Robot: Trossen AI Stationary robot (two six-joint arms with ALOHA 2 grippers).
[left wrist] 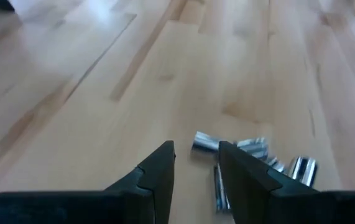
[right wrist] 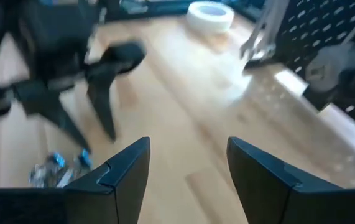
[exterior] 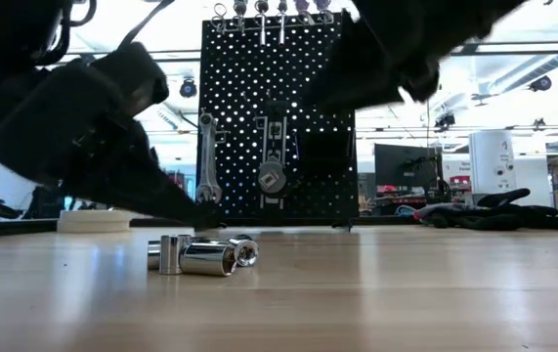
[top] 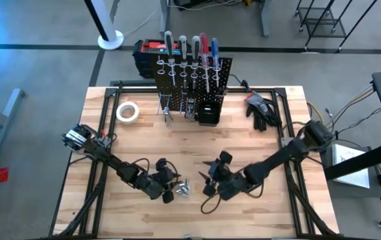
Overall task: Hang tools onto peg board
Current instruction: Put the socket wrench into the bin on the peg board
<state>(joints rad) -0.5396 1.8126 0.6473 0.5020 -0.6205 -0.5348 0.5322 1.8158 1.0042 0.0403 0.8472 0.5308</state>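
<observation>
Centrally, both tools hover low with fingers apart, empty: left tool [top: 171, 189] just beside the sockets [top: 181, 189], right tool [top: 210, 189] over bare tabletop [top: 257, 213].

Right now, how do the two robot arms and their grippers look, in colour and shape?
Both arms are dark, jointed links with black cables along them. The left gripper has two matte black, wedge-shaped fingers with flat inner faces. The right gripper has the same black, angular fingers. No markings are visible on either one.

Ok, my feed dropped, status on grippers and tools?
Left gripper open, empty, low beside the metal sockets. Right gripper open, empty, nearby. Sockets loose on table; peg board path unobstructed.
</observation>
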